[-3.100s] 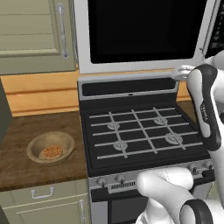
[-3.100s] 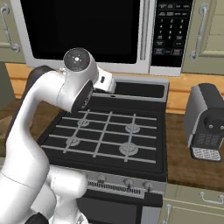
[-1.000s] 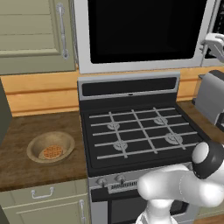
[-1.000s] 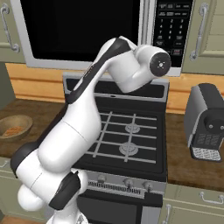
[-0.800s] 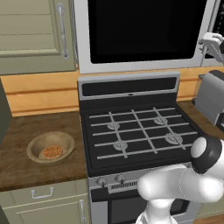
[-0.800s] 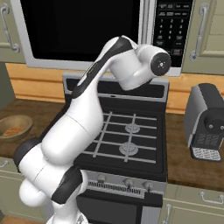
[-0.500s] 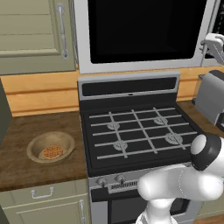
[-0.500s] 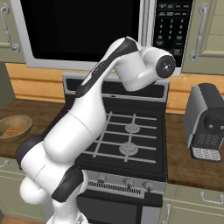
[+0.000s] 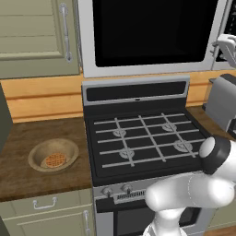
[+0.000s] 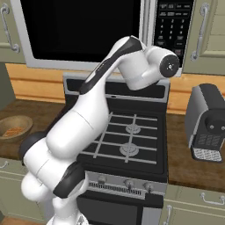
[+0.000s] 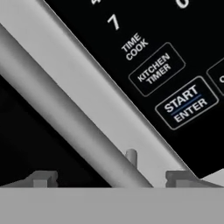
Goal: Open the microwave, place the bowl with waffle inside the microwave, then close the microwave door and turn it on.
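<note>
The microwave [image 9: 150,69] hangs above the stove with its door [image 10: 83,26] closed. In the hand view, my gripper [image 11: 111,178] is open, and the door's silver bar handle [image 11: 65,109] runs slantwise between its two fingertips. The dark button panel [image 11: 166,74] lies just beside the handle, with START/ENTER close by. My wrist [image 10: 163,66] is raised in front of the handle [image 10: 147,19]. The tan bowl [image 9: 53,154] sits on the wooden counter left of the stove and holds the waffle [image 9: 55,160].
A black gas stove [image 9: 143,138] stands below the microwave. A grey coffee machine [image 10: 208,123] sits on the counter to the right. Olive-green cabinets [image 9: 32,37] flank the microwave. My arm's white body [image 10: 83,132] arches over the stove's left half.
Three seconds ago the hand hung low by the stove's back panel. It has risen to the microwave handle and edged slightly right over the last second. The bowl has not moved.
</note>
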